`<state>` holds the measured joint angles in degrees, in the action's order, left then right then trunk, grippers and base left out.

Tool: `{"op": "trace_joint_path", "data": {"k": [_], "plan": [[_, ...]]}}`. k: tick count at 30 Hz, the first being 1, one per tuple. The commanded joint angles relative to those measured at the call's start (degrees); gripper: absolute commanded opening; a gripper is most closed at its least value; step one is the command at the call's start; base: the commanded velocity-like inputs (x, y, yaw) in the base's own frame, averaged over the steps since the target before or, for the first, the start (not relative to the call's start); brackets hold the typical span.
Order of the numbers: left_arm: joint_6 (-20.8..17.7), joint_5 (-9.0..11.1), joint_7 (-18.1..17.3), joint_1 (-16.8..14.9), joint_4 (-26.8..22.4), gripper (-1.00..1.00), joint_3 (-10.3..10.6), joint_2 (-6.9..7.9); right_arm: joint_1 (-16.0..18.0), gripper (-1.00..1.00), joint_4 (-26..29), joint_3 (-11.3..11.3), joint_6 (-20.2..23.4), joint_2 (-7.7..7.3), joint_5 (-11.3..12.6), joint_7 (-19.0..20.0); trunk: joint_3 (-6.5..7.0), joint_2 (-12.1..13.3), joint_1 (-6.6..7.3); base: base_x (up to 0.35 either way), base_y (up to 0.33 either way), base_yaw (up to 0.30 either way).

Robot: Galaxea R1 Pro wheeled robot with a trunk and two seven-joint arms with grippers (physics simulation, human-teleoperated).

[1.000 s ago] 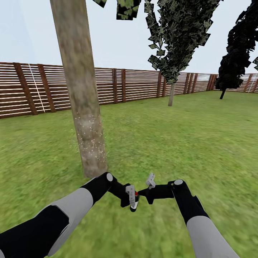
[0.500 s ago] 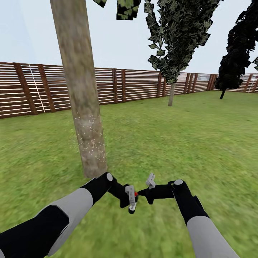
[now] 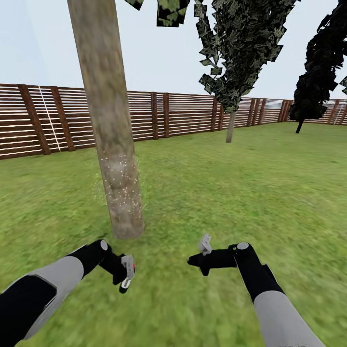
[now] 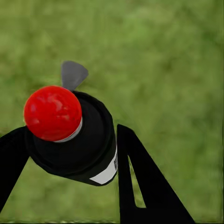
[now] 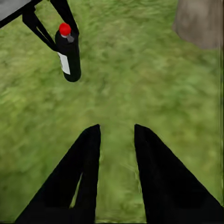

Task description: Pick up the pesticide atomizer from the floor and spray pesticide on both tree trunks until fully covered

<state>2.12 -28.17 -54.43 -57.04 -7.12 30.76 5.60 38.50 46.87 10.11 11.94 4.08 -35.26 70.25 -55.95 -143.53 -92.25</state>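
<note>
The pesticide atomizer point(image 4: 79, 140) is a black bottle with a red cap and a white label. My left gripper point(image 4: 70, 135) is shut on its body. In the head view the atomizer point(image 3: 125, 285) hangs low over the grass in the left gripper point(image 3: 129, 271), just in front of the base of the tree trunk point(image 3: 111, 120). That trunk is thick, grey-brown and bare, with pale speckles on its lower part. My right gripper point(image 3: 200, 250) is open and empty, apart to the right. The right wrist view shows the right gripper point(image 5: 116, 127), the atomizer point(image 5: 69, 56) and the trunk base point(image 5: 198, 21).
Green lawn point(image 3: 241, 193) spreads all around. A brown slatted fence point(image 3: 183, 115) rings the back. A dark conifer with a thin trunk point(image 3: 230, 127) stands behind on the right, another dark tree point(image 3: 318, 62) at the far right.
My left arm has swung to the left with the atomizer, away from the right gripper. The right arm has barely moved.
</note>
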Motion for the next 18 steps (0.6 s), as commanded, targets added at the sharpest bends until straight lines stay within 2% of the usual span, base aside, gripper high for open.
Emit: {"op": "trace_joint_path", "data": {"k": [1, 2, 3, 5, 6, 7, 9, 10, 11, 12, 13, 14, 15, 17, 18], "plan": [[1.83, 1.34, 0.8, -0.01, 2.2, -1.0, -0.58, 0.25, -0.03, 1.0, -0.25, 0.11, -0.17, -2.06, 0.05, -0.07, 0.01, 0.0, 0.0, 0.0, 0.0, 0.0], [4.11, 4.0, 2.19, -0.01, 4.01, -1.0, -0.56, 0.82, -0.1, 1.0, -0.91, 0.18, -0.25, -5.78, 0.12, -0.17, 0.01, 0.0, 0.0, 0.0, 0.0, 0.0], [5.72, 8.01, 4.31, 0.13, 4.97, -1.0, -0.54, 1.5, -0.14, 1.0, -2.65, 0.24, -0.29, -9.28, 0.2, -0.19, 0.01, 0.0, 0.0, 0.0, 0.0, 0.0], [7.83, 18.67, 10.95, 4.14, 5.75, -1.0, -0.53, 2.66, -0.43, 1.0, -8.24, 1.4, -0.43, -15.13, 0.27, -0.59, 0.01, 0.0, 0.0, 0.0, 0.0, 0.0], [9.32, 22.37, 13.62, 5.49, 5.82, -1.0, -0.53, 2.79, -0.68, 1.0, -9.33, 3.45, -0.51, -17.39, 0.28, -1.03, 0.01, 0.0, 0.0, 0.0, 0.0, 0.0], [10.89, 25.71, 15.6, 6.79, 5.86, -1.0, -0.53, 2.86, -0.79, 1.0, -9.89, 7.07, -0.75, -19.12, 0.28, -2.45, 0.01, 0.0, 0.0, 0.0, 0.0, 0.0], [12.53, 34.26, 18.74, 9.29, 5.88, -1.0, -0.59, 2.91, -0.86, 1.0, -10.28, 19.66, -4.61, -20.54, 0.28, -10.2, 0.01, 0.0, 0.0, 0.0, 0.0, 0.0], [12.91, 42.12, 22.34, 10.95, 5.89, -1.0, -0.55, 2.87, -0.87, 1.0, -10.37, 27.48, -10.3, -20.72, 0.28, -17.08, 0.01, 0.0, 0.0, 0.0, 0.0, 0.0], [13.08, 48.29, 26.46, 12.41, 5.89, -1.0, -0.52, 2.85, -0.9, 1.0, -10.44, 32.8, -14.64, -20.53, 0.28, -23.7, 0.01, 0.0, 0.0, 0.0, 0.0, 0.0], [13.17, 52.95, 31.03, 13.4, 5.89, -1.0, -0.48, 2.81, -1.11, 1.0, -11.1, 37.99, -18.71, -20.39, 0.28, -30.72, 0.01, 0.0, 0.0, 0.0, 0.0, 0.0], [13.24, 57.0, 37.14, 14.15, 5.91, -1.0, -0.46, 2.73, -1.37, 1.0, -15.48, 44.75, -24.46, -20.31, 0.28, -39.65, 0.01, 0.0, 0.0, 0.0, 0.0, 0.0], [13.29, 59.02, 41.53, 14.69, 5.95, -1.0, -0.45, 2.59, -1.48, 1.0, -20.69, 48.61, -28.65, -20.28, 0.28, -45.94, 0.01, 0.0, 0.0, 0.0, 0.0, 0.0], [13.4, 60.55, 45.8, 15.92, 5.96, -1.0, -0.44, 2.39, -1.53, 1.0, -26.21, 50.67, -32.61, -20.26, 0.28, -51.76, 0.01, 0.0, 0.0, 0.0, 0.0, 0.0], [15.15, 64.53, 54.99, 18.28, 5.98, -1.0, -0.44, 1.79, -2.62, 1.0, -35.03, 52.26, -41.76, -20.25, 0.28, -61.82, 0.01, 0.0, 0.0, 0.0, 0.0, 0.0], [15.93, 68.0, 61.85, 20.35, 5.98, -1.0, -0.42, 1.46, -4.36, 1.0, -37.6, 52.59, -45.41, -20.2, 0.27, -66.71, 0.01, 0.0, 0.0, 0.0, 0.0, 0.0]]}}
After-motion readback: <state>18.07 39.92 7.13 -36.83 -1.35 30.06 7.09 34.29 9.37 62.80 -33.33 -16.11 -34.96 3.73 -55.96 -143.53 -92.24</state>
